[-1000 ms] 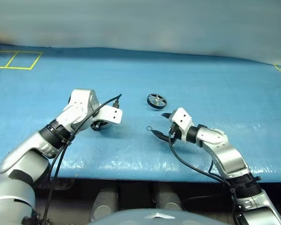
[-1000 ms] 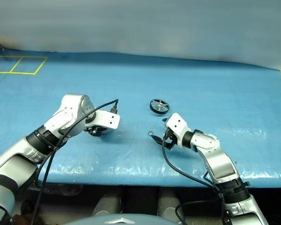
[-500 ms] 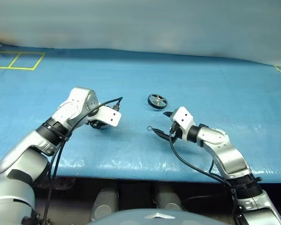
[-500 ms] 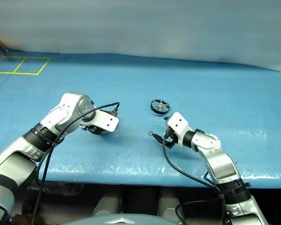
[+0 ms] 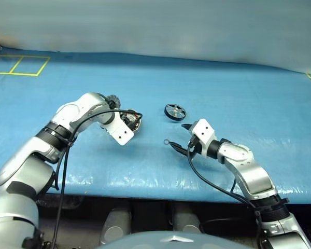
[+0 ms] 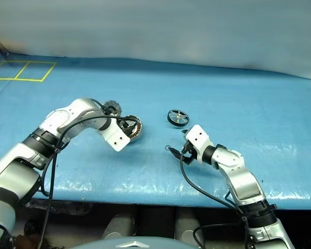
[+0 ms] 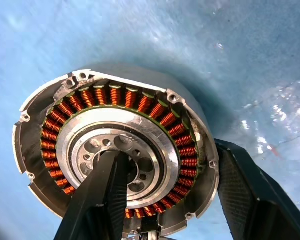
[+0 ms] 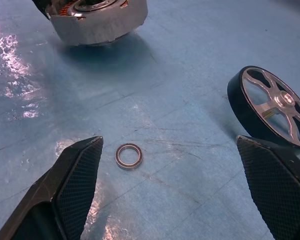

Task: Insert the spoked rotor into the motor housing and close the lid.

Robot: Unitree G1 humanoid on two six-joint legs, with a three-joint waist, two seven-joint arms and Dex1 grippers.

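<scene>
One motor housing [image 7: 117, 160], held off the counter [image 5: 238, 93] by the left gripper [image 6: 128, 130], one finger inside the hub, one outside the rim; open winding face tilted toward the spoked rotor [image 5: 174, 111]. Left arm bent, wrist angled down. Right gripper [image 8: 177, 165] low, jaws wide and empty, near one rotor lying tilted and one small ring [image 8: 129, 156].

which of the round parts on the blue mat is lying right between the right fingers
The small thin metal ring, lying flat between the open right fingers. The black spoked rotor sits beside one finger; the copper-wound housing lies farther off.
</scene>
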